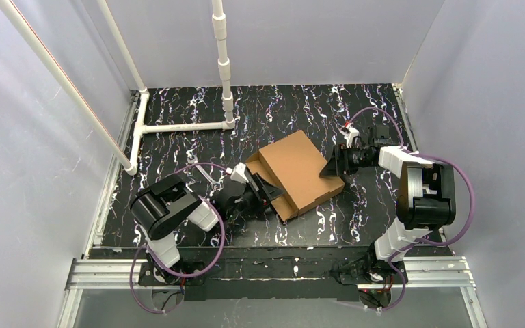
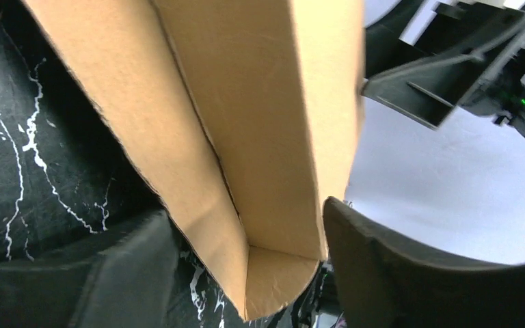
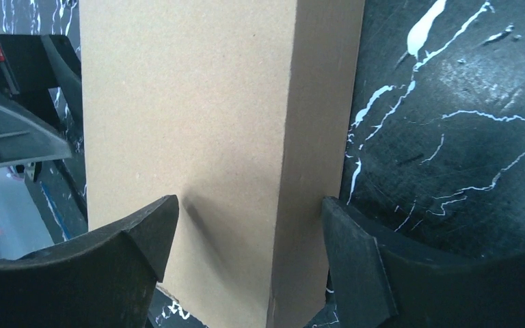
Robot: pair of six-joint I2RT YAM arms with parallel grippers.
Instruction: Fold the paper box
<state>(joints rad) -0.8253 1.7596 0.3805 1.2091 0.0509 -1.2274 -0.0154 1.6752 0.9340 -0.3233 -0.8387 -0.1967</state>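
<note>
- The paper box (image 1: 299, 169) is seen lying skewed at the middle of the black marbled table (image 1: 178, 102)
- Its near-left end is straddled by the left gripper (image 1: 268, 188), jaws wide; whether it is gripped cannot be told
- Its right corner is straddled likewise by the right gripper (image 1: 332, 166)

Black tabletop (image 1: 301, 109) veined with white filled the middle of the frame, brown paper box (image 1: 301, 167) lay skewed at its centre, white pipe frame (image 1: 178, 127) rested toward the upper left.
</note>
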